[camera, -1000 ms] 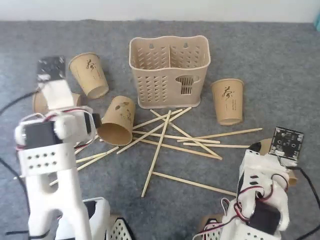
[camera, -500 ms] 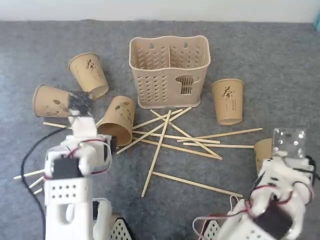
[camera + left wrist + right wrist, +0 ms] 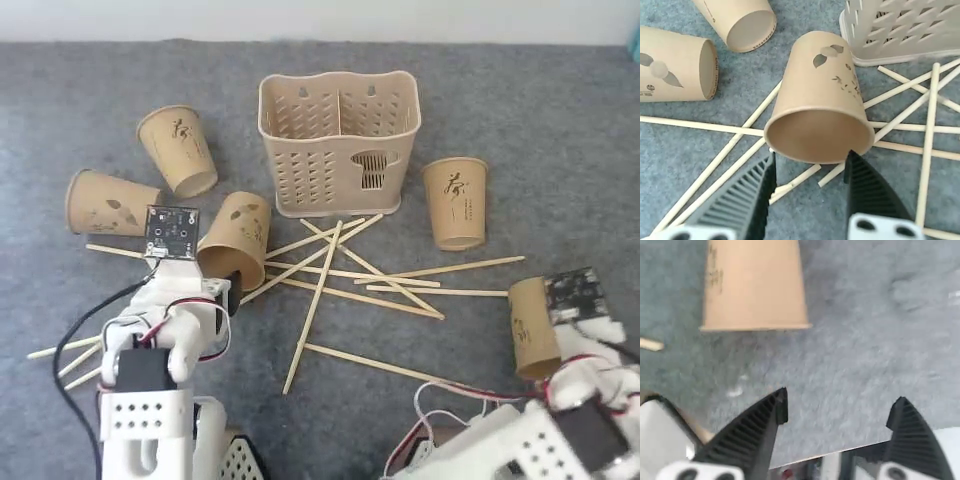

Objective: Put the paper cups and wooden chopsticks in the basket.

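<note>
The left arm's fingers (image 3: 752, 192) stand part open, just in front of the open rim of a paper cup (image 3: 822, 95) that lies on its side over some of the wooden chopsticks (image 3: 700, 125), near the slotted plastic basket (image 3: 900, 30). To my eye they should close gently, since thin brown paper will crush and a smooth cone can slip. The right arm's fingers (image 3: 757, 427) are wide, hovering over the bench (image 3: 865, 330) and its grey nap near another tipped cup (image 3: 755, 285).

The paper cups (image 3: 455, 205) look matt, the chopsticks (image 3: 315, 300) are bare wood, the basket (image 3: 310, 175) is maybe smooth plastic, and the carpet (image 3: 560, 110) is fuzzy.
</note>
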Action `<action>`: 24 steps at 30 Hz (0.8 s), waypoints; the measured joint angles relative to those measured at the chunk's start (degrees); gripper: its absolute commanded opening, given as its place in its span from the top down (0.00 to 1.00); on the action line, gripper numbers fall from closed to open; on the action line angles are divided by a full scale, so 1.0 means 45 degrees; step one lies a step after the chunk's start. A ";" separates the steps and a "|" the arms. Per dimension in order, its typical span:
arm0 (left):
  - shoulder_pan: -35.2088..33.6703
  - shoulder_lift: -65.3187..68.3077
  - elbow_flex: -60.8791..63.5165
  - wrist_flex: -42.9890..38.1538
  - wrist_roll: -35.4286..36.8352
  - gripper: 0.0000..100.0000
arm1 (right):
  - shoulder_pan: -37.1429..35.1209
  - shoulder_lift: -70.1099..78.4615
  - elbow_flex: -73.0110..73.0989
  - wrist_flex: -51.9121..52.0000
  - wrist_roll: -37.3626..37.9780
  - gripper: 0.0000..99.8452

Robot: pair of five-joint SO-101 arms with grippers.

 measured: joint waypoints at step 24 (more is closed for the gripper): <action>0.0020 -0.0020 0.0000 -0.0039 -0.0020 0.79 | -0.3634 -0.4552 0.9006 -0.8518 -0.3321 0.90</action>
